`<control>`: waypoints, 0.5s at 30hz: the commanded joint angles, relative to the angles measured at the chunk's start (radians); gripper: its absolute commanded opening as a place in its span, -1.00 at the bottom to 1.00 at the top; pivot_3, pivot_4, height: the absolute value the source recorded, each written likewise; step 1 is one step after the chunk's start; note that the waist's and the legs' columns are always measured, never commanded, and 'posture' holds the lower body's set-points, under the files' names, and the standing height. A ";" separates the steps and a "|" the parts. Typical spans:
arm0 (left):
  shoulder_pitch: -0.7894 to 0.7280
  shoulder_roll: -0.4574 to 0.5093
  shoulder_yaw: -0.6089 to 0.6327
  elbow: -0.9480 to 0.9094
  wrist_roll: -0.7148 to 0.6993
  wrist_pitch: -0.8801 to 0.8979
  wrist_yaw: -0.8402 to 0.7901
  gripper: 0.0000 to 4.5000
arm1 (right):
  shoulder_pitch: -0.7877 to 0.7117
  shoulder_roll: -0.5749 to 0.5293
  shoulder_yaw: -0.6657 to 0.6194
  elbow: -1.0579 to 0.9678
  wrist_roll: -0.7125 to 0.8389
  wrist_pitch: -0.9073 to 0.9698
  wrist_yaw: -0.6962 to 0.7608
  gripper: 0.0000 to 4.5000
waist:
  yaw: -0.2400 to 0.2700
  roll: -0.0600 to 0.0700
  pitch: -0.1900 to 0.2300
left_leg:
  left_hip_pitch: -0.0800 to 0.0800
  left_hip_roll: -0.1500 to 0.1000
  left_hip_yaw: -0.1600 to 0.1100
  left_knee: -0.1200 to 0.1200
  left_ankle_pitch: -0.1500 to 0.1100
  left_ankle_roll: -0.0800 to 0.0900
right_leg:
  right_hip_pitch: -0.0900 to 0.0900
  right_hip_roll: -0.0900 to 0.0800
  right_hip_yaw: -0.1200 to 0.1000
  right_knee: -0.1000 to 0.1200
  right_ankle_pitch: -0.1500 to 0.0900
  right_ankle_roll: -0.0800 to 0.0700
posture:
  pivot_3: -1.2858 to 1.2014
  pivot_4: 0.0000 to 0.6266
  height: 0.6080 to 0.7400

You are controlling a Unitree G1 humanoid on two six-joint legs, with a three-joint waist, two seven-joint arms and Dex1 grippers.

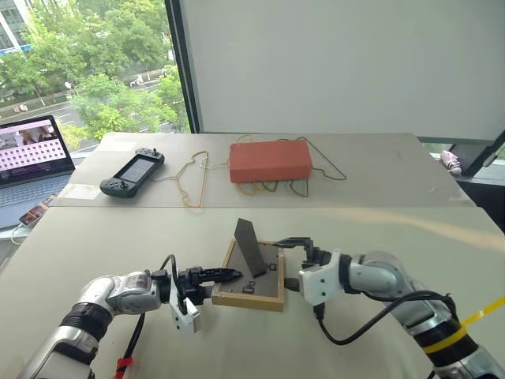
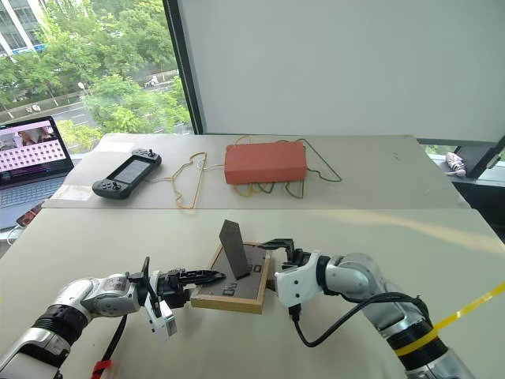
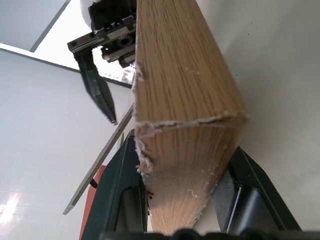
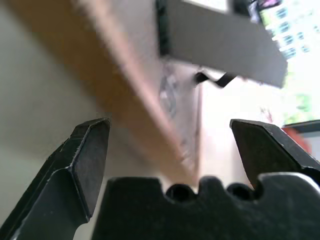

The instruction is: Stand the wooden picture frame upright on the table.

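We see the wooden picture frame (image 1: 251, 278) face down on the tabletop (image 1: 118, 237), stand raised, left gripper (image 1: 215, 275) pinching its left edge, right gripper (image 1: 293, 244) spread wide at its right edge, and an uneven lift could twist it loose

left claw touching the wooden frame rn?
Touching. In the left wrist view the left claw has both black fingers pressed against the two faces of the wooden picture frame at its corner, no gap on either side.
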 commanded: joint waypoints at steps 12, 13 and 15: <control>-0.007 0.005 0.006 0.007 -0.065 0.009 -0.011 -0.45 | 0.030 0.059 -0.001 -0.092 0.000 0.041 -0.024 -0.33 | 0.010 0.000 0.000 | 0.001 0.000 0.001 0.000 0.000 0.000 | 0.000 0.000 0.000 0.000 0.000 0.000 | 0.03 -0.52 1.00; -0.008 0.005 0.004 0.009 -0.068 0.008 -0.013 -0.45 | 0.026 0.062 -0.004 -0.093 -0.004 0.042 -0.028 -0.33 | 0.010 0.000 0.000 | 0.001 0.000 0.001 0.000 0.000 0.000 | 0.000 0.000 0.000 0.000 0.000 0.000 | 0.03 -0.52 1.00; -0.011 0.002 0.002 0.017 -0.080 0.010 -0.018 -0.45 | 0.022 0.067 -0.010 -0.093 -0.007 0.039 -0.036 -0.33 | 0.010 0.000 0.000 | 0.001 0.000 0.001 0.000 0.000 0.000 | 0.000 0.000 0.000 0.000 0.000 0.000 | 0.03 -0.52 1.00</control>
